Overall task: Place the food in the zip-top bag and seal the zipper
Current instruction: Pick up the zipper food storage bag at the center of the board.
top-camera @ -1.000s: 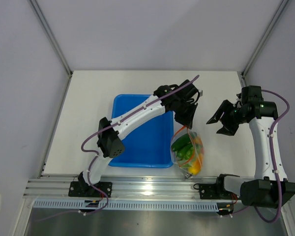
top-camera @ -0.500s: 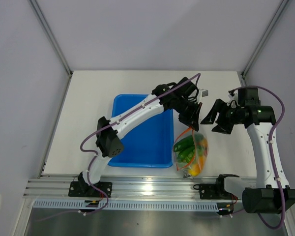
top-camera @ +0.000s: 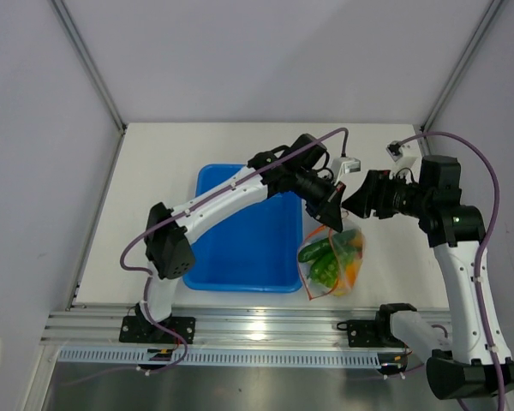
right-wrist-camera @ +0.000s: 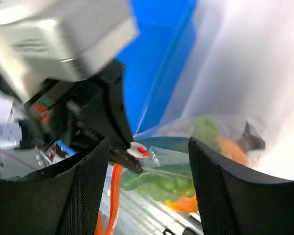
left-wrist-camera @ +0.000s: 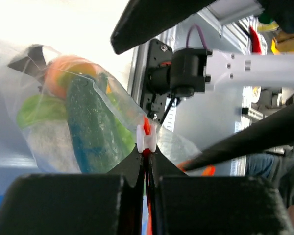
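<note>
Just right of the blue tray [top-camera: 240,257], the zip-top bag [top-camera: 332,267] is held up by its mouth in the left gripper [top-camera: 332,208], whose jaws are pressed together on the orange-red zipper [left-wrist-camera: 146,128]. Green and orange food [left-wrist-camera: 88,127] lies inside the bag. Close beside the mouth, the right gripper [top-camera: 356,204] hovers with jaws spread, gripping nothing.

The filled zip-top bag [top-camera: 332,261] is beside the blue tray [top-camera: 240,248].

Top view: even, bright, sharp, mild glare on rail [top-camera: 265,324]. Left wrist: top-left blown out, fingers [left-wrist-camera: 63,205] blurred. Right wrist: right side washed white, fingers [right-wrist-camera: 225,196] soft.
</note>
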